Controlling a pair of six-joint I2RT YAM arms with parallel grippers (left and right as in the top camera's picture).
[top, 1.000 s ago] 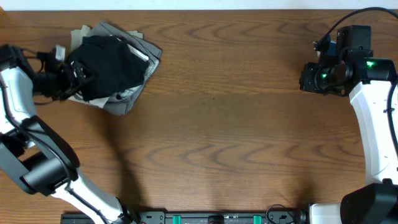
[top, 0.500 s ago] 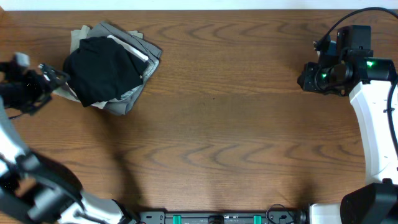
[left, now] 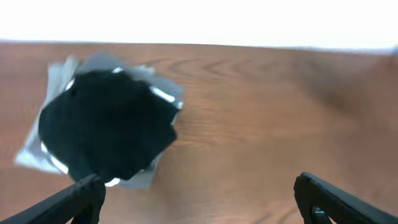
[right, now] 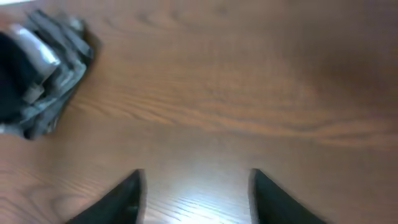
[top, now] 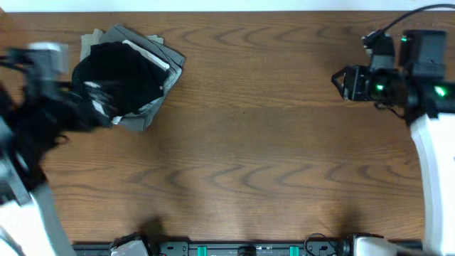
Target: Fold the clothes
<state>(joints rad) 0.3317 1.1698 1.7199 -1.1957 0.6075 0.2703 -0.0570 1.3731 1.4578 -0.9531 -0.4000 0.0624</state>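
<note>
We see the black shirt point(top: 117, 82) folded atop the grey garments point(top: 146, 117), far left; any print is too blurred to read. The left gripper point(left: 198, 186) hovers beside it and the right gripper point(right: 196, 177) well apart, both spread and empty.

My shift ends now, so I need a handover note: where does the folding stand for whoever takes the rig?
Left gripper: jaws open, empty, near the pile; blurred in the overhead view.
Right gripper: jaws open, empty, over bare table on the right side.
Black shirt: compact bundle atop the folded grey and white garments, far left.
Done: shirt looks folded and stacked.
Left: probably only a neatness check; no unfolded clothes in view.
</note>
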